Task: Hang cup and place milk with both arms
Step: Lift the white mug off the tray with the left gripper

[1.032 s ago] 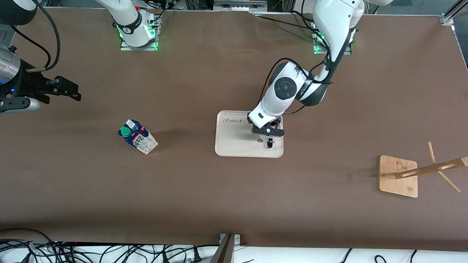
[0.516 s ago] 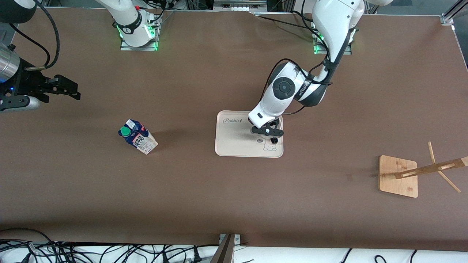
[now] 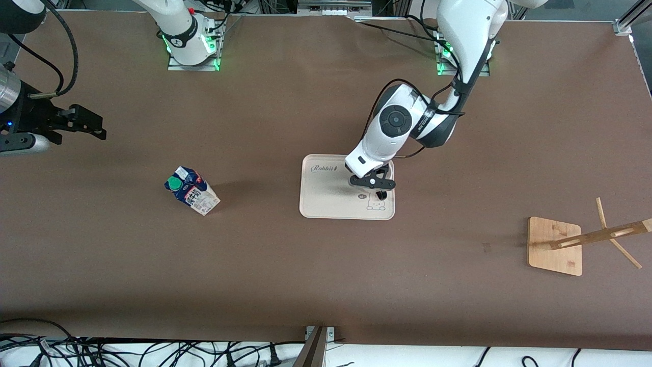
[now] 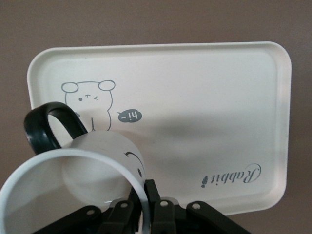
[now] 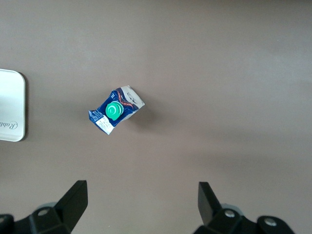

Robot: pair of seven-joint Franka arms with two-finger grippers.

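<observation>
My left gripper (image 3: 373, 184) is shut on the rim of the white cup (image 4: 97, 170) and holds it a little above the cream tray (image 3: 326, 201). The left wrist view shows its fingers (image 4: 155, 195) pinching the cup's wall, the black handle (image 4: 46, 129) and part of the smiley face. In the front view the hand hides most of the cup; only a dark bit (image 3: 381, 195) shows. The milk (image 3: 192, 190) stands upright on the table toward the right arm's end, green cap up, and shows in the right wrist view (image 5: 116, 110). My right gripper (image 3: 84, 123) hangs open and empty, high over that end of the table.
The tray (image 4: 195, 87) carries a bear print and the word "Rabbit". A wooden rack with a square base (image 3: 555, 245) and slanted pegs stands toward the left arm's end of the table. Cables lie along the table's edge nearest the front camera.
My left gripper has risen a little with the cup, uncovering the bear print on the tray. My right gripper has drifted slightly outward toward its end of the table.
</observation>
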